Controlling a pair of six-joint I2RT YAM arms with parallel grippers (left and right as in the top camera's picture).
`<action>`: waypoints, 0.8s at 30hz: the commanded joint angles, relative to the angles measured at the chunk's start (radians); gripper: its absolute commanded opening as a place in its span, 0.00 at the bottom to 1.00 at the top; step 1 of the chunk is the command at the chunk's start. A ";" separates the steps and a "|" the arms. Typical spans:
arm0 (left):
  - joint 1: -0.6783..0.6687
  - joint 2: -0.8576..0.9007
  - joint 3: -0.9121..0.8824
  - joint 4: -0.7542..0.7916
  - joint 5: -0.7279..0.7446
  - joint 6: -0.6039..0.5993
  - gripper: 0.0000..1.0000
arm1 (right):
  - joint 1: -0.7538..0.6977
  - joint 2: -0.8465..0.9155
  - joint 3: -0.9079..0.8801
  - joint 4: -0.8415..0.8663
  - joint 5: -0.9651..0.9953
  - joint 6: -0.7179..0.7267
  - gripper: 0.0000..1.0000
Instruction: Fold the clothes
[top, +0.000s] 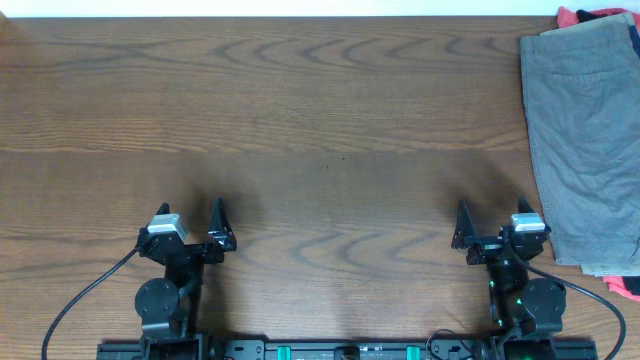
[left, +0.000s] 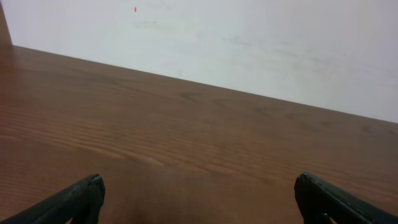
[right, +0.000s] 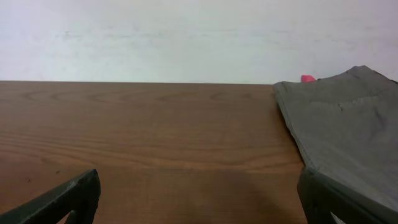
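Note:
The grey-olive shorts (top: 585, 140) lie flat at the table's far right edge, on top of a pile, a stitched pocket line showing. They also show at the right of the right wrist view (right: 348, 134). My left gripper (top: 190, 222) is open and empty near the front left; its wrist view (left: 199, 199) shows only bare wood between the fingers. My right gripper (top: 492, 226) is open and empty near the front right, just left of the shorts' near edge, with its right finger beside the cloth (right: 198, 198).
Red garments peek out from under the shorts at the back right corner (top: 580, 15) and at the front right (top: 622, 285). A white wall (right: 186, 37) stands behind the wooden table (top: 320, 130). Cables run from both grippers' wrist cameras.

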 joint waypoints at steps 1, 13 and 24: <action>0.003 -0.005 -0.016 -0.035 0.010 0.017 0.98 | 0.007 -0.001 -0.002 -0.004 0.003 -0.008 0.99; 0.003 -0.005 -0.016 -0.036 0.010 0.017 0.98 | 0.008 -0.001 -0.002 0.014 -0.221 0.145 0.99; 0.003 -0.005 -0.016 -0.035 0.010 0.017 0.98 | 0.008 -0.001 -0.002 0.023 -0.653 0.597 0.99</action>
